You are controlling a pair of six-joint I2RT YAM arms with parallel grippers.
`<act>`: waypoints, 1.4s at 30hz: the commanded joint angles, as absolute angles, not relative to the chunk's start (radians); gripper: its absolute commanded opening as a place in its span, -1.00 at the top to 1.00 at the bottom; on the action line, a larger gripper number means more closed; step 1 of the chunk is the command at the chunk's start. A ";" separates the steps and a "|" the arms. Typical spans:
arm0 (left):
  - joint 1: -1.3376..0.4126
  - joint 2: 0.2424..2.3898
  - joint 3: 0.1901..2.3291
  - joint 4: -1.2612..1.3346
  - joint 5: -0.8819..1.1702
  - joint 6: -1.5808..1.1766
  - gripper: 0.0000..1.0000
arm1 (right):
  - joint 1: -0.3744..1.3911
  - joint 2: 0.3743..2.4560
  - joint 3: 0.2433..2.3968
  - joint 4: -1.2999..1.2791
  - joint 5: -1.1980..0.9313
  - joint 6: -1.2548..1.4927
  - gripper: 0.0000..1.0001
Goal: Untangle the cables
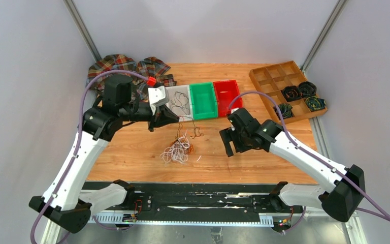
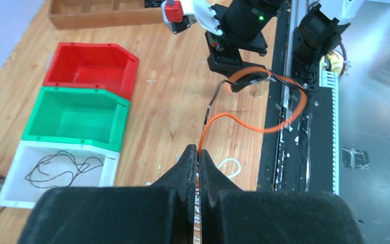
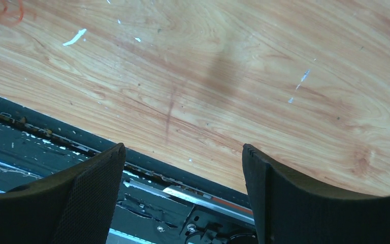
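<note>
Left gripper (image 2: 198, 153) is pinching an orange cable (image 2: 264, 130), jaws fully closed; right gripper (image 3: 183, 165) is hovering wide open, empty. Lifting could drag the bunch (image 1: 177, 150) off the bench's (image 1: 264, 165) middle, tightening knots.

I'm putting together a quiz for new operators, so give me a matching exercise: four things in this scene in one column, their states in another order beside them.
Things
1. left pincer
2. right pincer
3. white bin
4. wooden tray

States
A. holds dark wound coils
B. shut on an orange cable
C. open above the table
D. holds a thin black cable

Pairs: 1-B, 2-C, 3-D, 4-A
</note>
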State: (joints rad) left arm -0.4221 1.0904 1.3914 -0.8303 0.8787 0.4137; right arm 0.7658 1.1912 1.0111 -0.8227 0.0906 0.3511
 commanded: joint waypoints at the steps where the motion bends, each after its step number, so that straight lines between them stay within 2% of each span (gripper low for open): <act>1: -0.417 1.054 1.336 -0.704 0.821 0.325 0.99 | 0.755 1.120 1.105 -0.835 0.128 0.311 -0.68; 3: -0.417 1.069 1.302 -0.695 0.793 0.318 0.99 | 0.755 1.095 1.132 -0.789 0.085 0.285 -0.67; 8: -0.417 1.095 1.241 -0.660 0.817 0.340 0.99 | 0.755 1.051 1.128 -0.605 -0.022 0.239 -0.50; 16: -0.438 1.159 1.198 -0.610 0.744 0.406 0.99 | 0.755 1.049 1.127 -0.396 -0.087 0.246 -0.49; 20: -0.463 1.177 1.201 -0.645 0.737 0.463 0.99 | 0.756 1.087 1.127 -0.260 -0.240 0.303 -0.50; 27: -0.471 1.180 1.202 -0.661 0.720 0.490 0.99 | 0.757 1.203 1.180 -0.167 -0.426 0.407 -0.44; 35: -0.472 1.174 1.212 -0.695 0.723 0.524 0.99 | 0.766 1.277 1.185 -0.202 -0.427 0.387 -0.04; 42: -0.472 1.160 1.204 -0.718 0.733 0.555 0.99 | 0.767 1.287 1.196 -0.222 -0.427 0.370 0.46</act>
